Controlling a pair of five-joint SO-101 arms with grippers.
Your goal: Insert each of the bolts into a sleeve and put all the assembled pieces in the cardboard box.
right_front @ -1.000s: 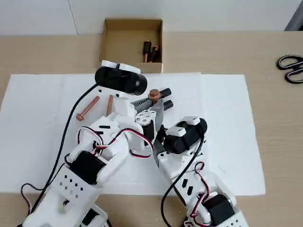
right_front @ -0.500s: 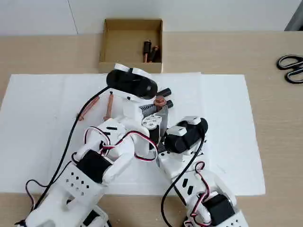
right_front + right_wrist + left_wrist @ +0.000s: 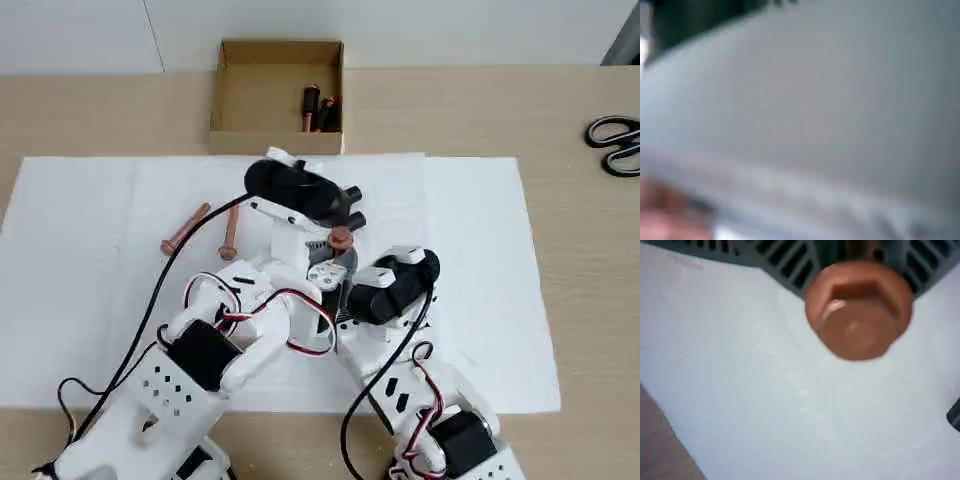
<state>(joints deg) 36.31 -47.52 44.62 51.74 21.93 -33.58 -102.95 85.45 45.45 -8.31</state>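
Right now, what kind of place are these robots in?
Probably a workshop or lab bench: two robot arms on a wooden table, loose copper bolts on a white sheet, and a cardboard box for finished parts.

We see a bench [image 3: 560, 110] of light wood that runs across the whole high view. A big white sheet [image 3: 480, 260] of paper lies flat on it. Behind the bench stands a white wall [image 3: 420, 30] with a thin line running up it. Black scissors [image 3: 615, 142] lie on the wood near the right edge. The light is soft and even.
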